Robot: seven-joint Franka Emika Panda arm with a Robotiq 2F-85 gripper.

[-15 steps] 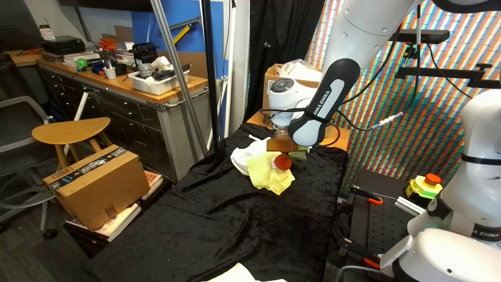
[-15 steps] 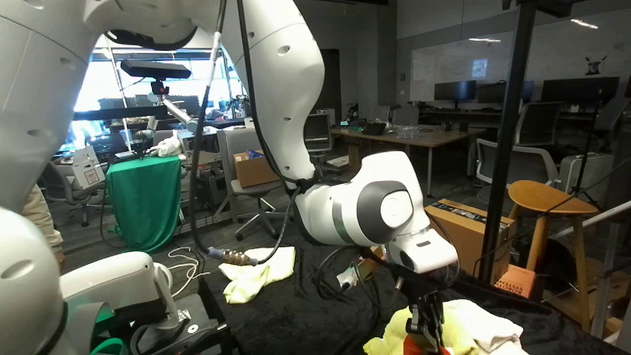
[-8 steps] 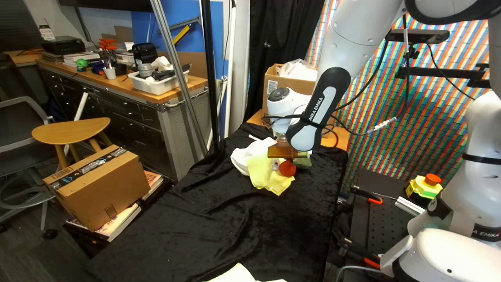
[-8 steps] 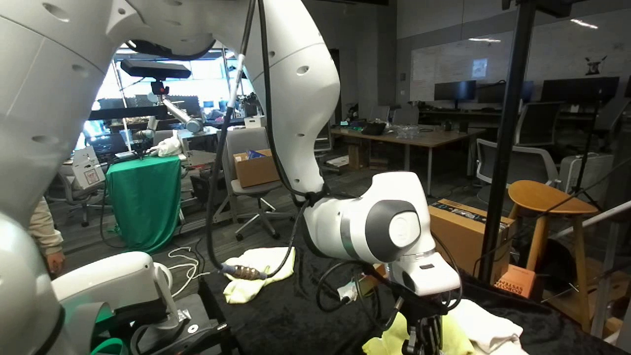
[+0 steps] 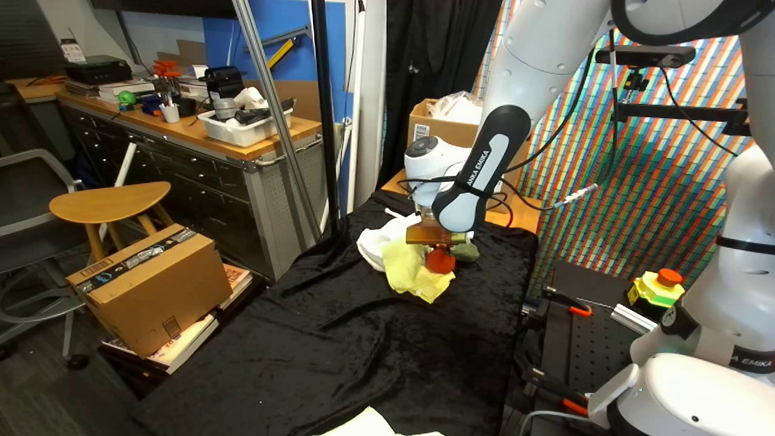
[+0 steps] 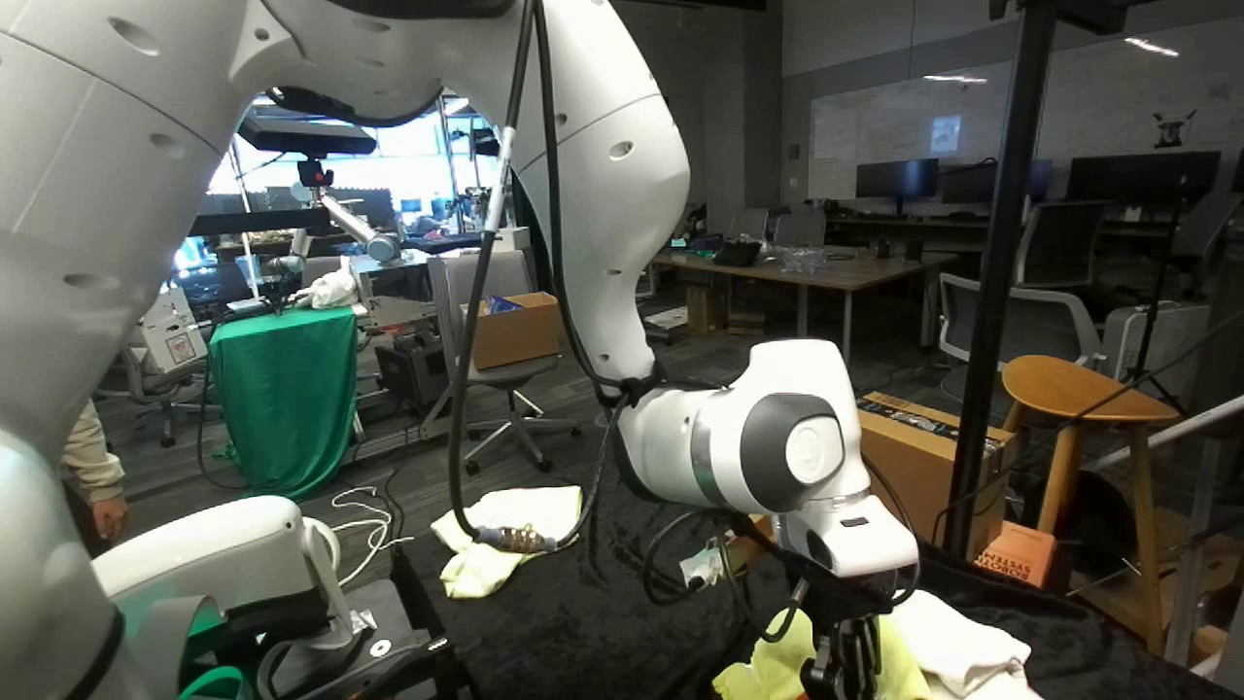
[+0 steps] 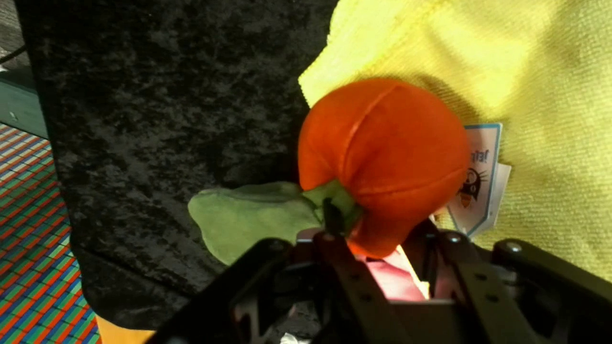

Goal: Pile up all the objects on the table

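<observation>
The arm (image 5: 493, 151) reads "EMIKA", its fingers (image 7: 346, 265) apart at a red toy (image 7: 387, 143) beside a cat-printed tag (image 7: 478, 167).

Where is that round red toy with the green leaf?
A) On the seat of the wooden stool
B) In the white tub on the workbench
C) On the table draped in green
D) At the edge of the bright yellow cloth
D: seen from the wrist view, the red toy overlaps the edge of the bright yellow cloth.
</observation>
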